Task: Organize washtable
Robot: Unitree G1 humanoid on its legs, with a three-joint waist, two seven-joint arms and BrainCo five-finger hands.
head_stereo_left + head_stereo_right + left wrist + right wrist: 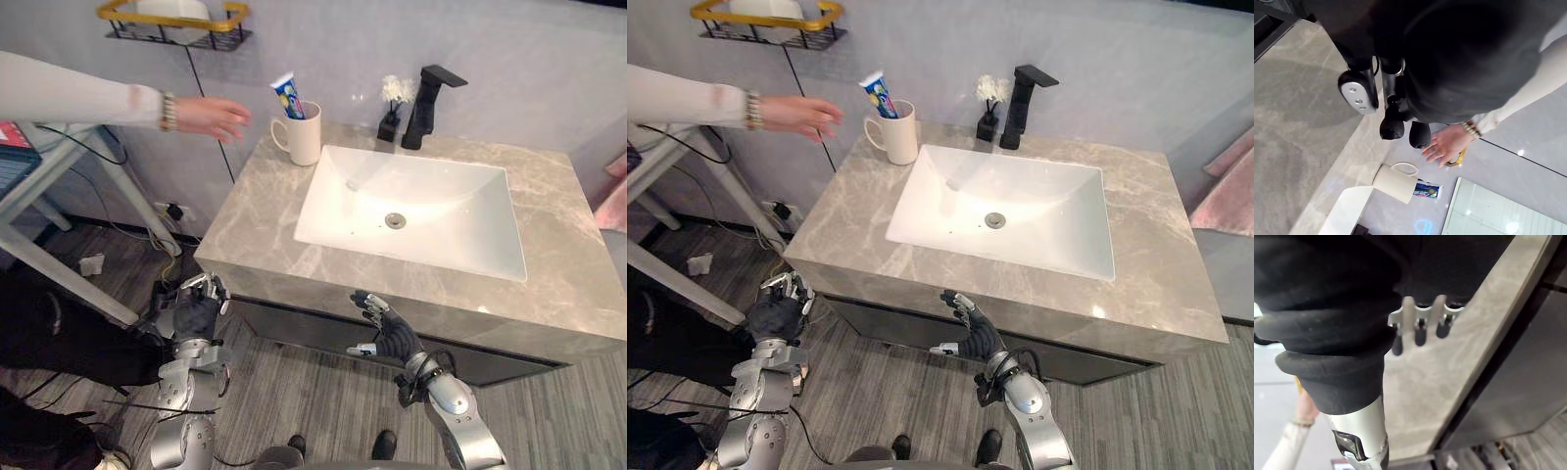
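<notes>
1. The left hand (196, 311) hangs low, fingers loose, empty.
2. A person's hand (211, 116) reaches toward the mug (302, 135).
3. The mug, far left on the counter (245, 230), keeps the toothpaste (288, 96) standing.
4. The right hand (392, 333) waits near, fingers spread, empty.

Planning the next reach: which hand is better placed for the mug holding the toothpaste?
Probably left: the mug stands at the counter's back left corner, on the left hand's side; the right hand hovers mid-front, across the sink.

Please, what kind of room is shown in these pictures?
Probably a bathroom, or a mock-up of one: a grey stone washtable with a white sink, a black faucet, and a white mug holding a toothpaste tube.
</notes>
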